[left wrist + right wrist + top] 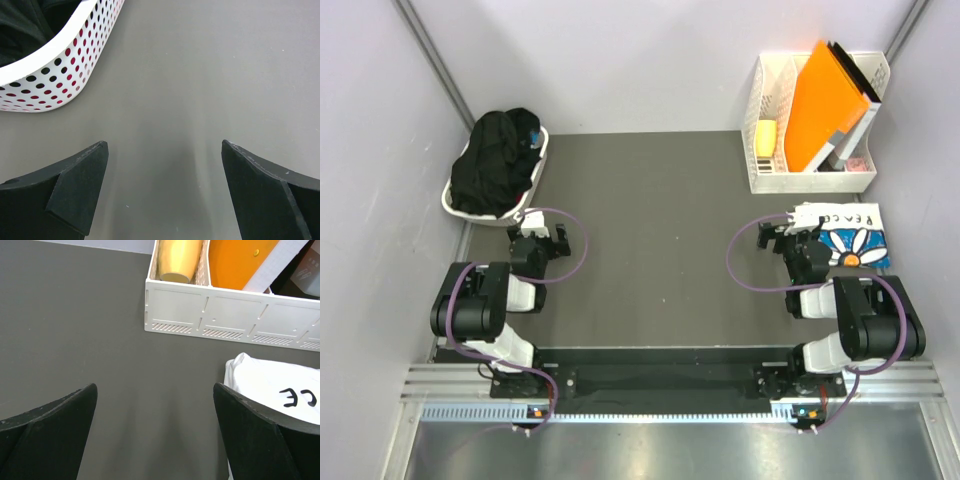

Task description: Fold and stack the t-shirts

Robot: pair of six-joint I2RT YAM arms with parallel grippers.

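Black t-shirts (498, 160) lie bunched in a white perforated basket (544, 158) at the back left; in the left wrist view the black cloth (20, 30) shows over the basket's rim (60, 55). A folded white t-shirt with a blue daisy print (850, 238) lies flat at the right, and its near corner (270, 385) shows in the right wrist view. My left gripper (538, 232) (164, 145) hangs open over bare mat just in front of the basket. My right gripper (790, 228) (155, 387) is open and empty, its right finger beside the white shirt's edge.
A white file organizer (810, 182) (225, 315) stands at the back right holding an orange folder (825, 105) (240, 260) and a yellow object (175, 260). Dark grey mat (660, 230) spans the middle. Grey walls enclose the left, back and right sides.
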